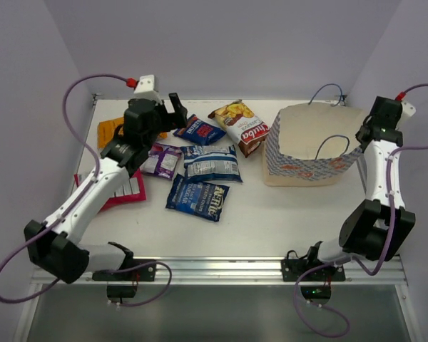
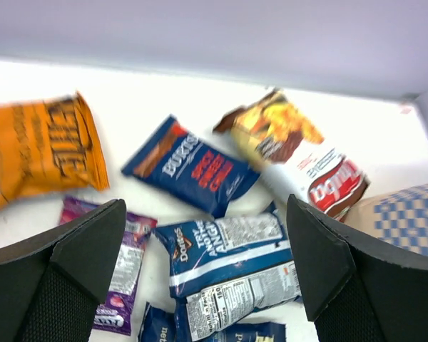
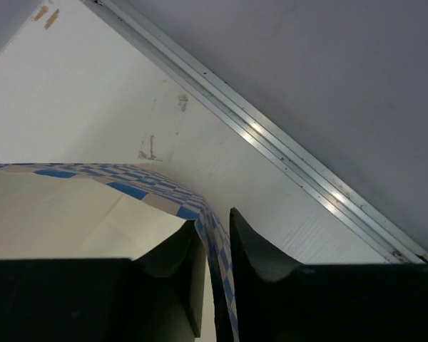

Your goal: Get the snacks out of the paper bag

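Hard to see first: the magenta packet is mostly buried under your left arm, with only its edges peeking out. On the left wrist view the orange packet is smeared with blur and cut by the frame edge. The lower dark blue packet is only a sliver at the bottom there, and the purple packet slips behind one finger. The near wall of the paper bag hides the lower part of its inside from the top camera. The right wrist view shows only a tan inner face and the checkered edge.

Now the jaws. Your left gripper has its jaws spread wide with nothing in them, up above the packets on the bench. The Burts dark blue packet and the pale blue-white packet lie in the gap between the fingers, below them. The brown-and-white chip bag sits off to the right, next to the paper bag.

Your right gripper has its jaws pressed almost together on the paper bag's checkered rim at its right side. The bag stands upright, mouth open, on the right half of the bench, well apart from the left gripper.
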`<state>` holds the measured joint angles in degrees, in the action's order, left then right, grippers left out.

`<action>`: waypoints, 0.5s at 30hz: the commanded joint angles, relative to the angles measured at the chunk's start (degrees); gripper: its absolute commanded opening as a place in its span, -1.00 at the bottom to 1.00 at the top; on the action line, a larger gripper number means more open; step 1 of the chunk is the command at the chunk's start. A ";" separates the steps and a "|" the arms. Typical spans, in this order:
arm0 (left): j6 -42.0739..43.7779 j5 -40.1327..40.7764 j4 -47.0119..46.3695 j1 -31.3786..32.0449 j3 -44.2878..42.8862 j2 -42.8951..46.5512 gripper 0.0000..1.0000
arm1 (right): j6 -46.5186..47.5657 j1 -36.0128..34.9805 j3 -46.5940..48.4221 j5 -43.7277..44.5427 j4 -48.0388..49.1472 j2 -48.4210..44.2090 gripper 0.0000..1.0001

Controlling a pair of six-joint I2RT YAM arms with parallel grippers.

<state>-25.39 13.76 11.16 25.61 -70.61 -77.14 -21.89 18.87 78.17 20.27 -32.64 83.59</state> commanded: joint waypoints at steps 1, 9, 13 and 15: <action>4.82 2.85 6.49 -0.29 -2.34 5.06 1.00 | -3.42 1.60 3.82 -1.37 -1.28 -0.36 -0.49; 10.44 10.40 12.83 -0.29 -6.29 12.45 1.00 | -2.37 1.52 9.27 -2.43 -5.85 -6.76 0.98; 12.46 13.13 17.31 -0.29 -10.42 14.38 1.00 | 0.17 1.61 11.73 -2.96 -7.78 -13.09 0.98; 13.43 14.63 18.37 -0.29 -12.70 16.05 1.00 | 2.02 1.61 12.44 -3.66 -8.05 -18.01 0.98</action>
<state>-15.44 23.97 26.68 25.61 -78.19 -65.01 -22.70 20.47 86.63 17.91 -39.72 73.03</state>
